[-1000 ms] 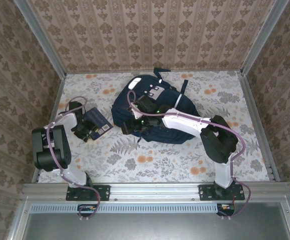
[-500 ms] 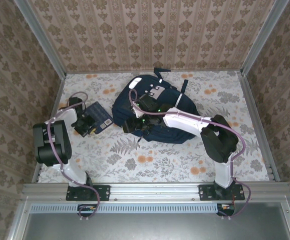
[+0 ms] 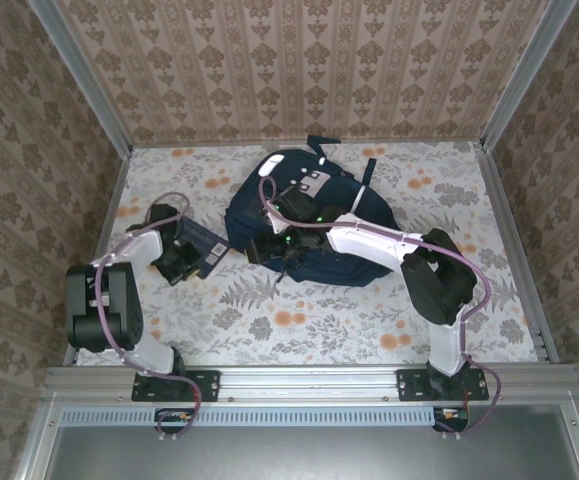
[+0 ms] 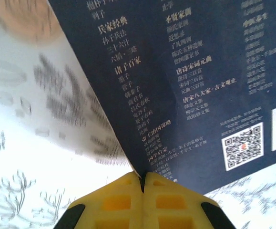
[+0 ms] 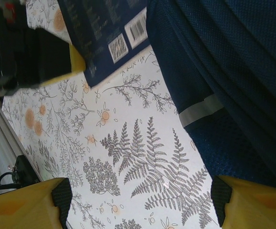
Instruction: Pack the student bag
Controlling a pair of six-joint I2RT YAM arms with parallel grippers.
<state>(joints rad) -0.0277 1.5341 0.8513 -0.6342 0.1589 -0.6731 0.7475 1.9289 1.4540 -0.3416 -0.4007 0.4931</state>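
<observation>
Navy-blue fabric backpack lies at floral tabletop centre-rear; left tool pinched shut on edge of dark-blue printed book just beside it; right tool spread wide over backpack's near-left edge.

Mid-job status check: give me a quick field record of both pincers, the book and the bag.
left pincer: shut on the book's edge
right pincer: open, at the student bag's left edge
book: dark blue, beside the bag, outside it
student bag: lying on the table
packing: book not yet in
</observation>
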